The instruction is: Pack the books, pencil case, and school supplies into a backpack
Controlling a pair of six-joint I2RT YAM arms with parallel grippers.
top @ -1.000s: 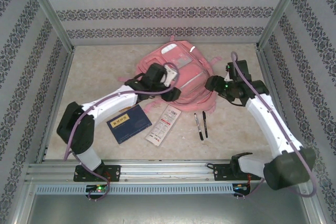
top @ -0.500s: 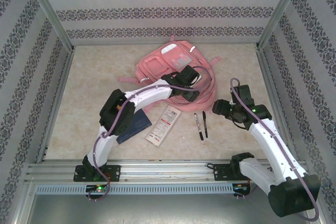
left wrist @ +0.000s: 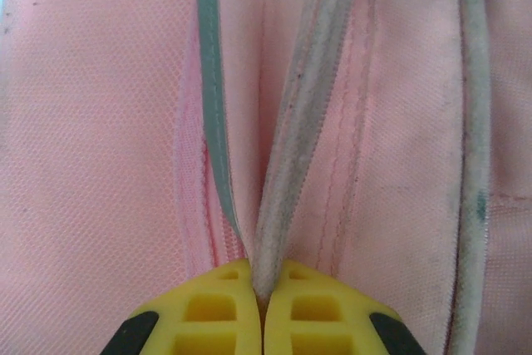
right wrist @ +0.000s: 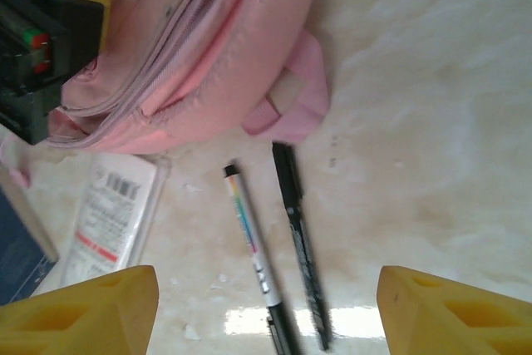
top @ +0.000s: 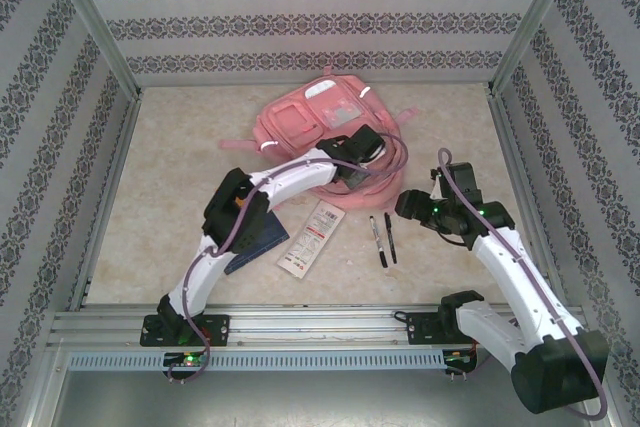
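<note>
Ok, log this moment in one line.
left hand: shut on backpack trim | right hand: open, near pens | booklet, white pack, pens: on table, unpacked

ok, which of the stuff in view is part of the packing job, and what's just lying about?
Job:
- pink backpack
- navy booklet
- white pencil case
- one black pen, one white pen

Not the job (all fixtures):
- table
- patterned walls
- metal rail

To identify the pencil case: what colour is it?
The pencil case is white, red and black print; top external view.
</note>
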